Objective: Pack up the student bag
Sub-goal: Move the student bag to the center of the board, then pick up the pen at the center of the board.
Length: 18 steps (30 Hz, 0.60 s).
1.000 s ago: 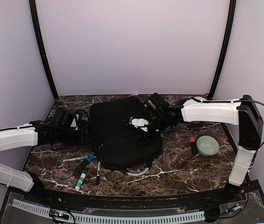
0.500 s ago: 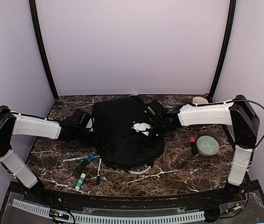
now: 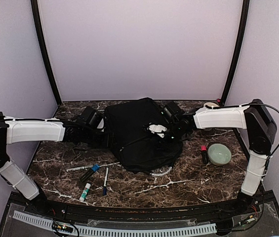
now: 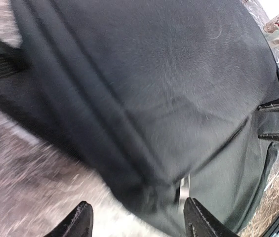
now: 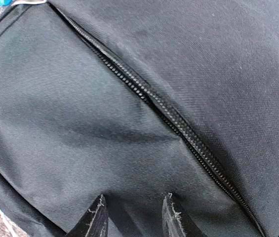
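On the dark, white-veined marble table point(image 3: 193, 185), the student bag point(image 3: 139, 136) lies flat in the middle towards the back, a large black rounded-corner slab of soft fabric that sags in creases along its near edge. Close up, its cloth is a fine twill weave, and a coarse-toothed black zip point(image 5: 179, 128) runs diagonally across one panel between raised seams. The left gripper point(image 4: 137, 202) is at the bag's left side with its black fingers spread wide, a thick rolled seam of the bag lying in the gap. The right gripper point(image 5: 133, 197) presses down on the bag's right part; its fingers stand a narrow gap apart with fabric between them, and I cannot tell whether they pinch it. A smooth pale green bowl point(image 3: 219, 154) sits well to the right, and several slim pens point(image 3: 104, 180) lie near the front left.
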Motion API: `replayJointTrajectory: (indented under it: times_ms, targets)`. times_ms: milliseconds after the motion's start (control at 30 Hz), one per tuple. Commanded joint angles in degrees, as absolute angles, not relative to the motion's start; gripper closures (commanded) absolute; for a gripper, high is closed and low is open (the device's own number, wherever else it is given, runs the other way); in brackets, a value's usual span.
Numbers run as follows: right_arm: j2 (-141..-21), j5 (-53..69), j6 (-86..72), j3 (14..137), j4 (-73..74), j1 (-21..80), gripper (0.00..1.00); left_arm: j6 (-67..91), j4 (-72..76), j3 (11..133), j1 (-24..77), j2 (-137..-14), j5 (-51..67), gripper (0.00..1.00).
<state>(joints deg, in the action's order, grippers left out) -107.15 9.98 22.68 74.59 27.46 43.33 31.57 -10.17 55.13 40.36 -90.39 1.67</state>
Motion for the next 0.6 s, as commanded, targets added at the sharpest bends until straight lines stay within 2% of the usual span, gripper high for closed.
replayJointTrajectory:
  times_ms: [0, 67, 300, 567]
  targets:
    - [-105.1, 12.3, 23.1, 74.0, 27.9, 43.6, 0.62, 32.5, -25.5, 53.4, 41.9, -81.8, -4.2, 0.35]
    - [-105.0, 12.5, 23.1, 74.1, 28.0, 43.6, 0.62, 33.1, -29.6, 52.1, 42.5, -79.3, -4.4, 0.35]
    - [-105.5, 12.0, 23.5, 73.8, 27.8, 43.6, 0.62, 34.8, -40.0, 49.0, 44.9, -73.2, -0.3, 0.46]
    - [-106.1, 12.1, 23.4, 74.4, 28.0, 43.6, 0.62, 41.2, -37.8, 48.9, 52.5, -77.1, 0.6, 0.51]
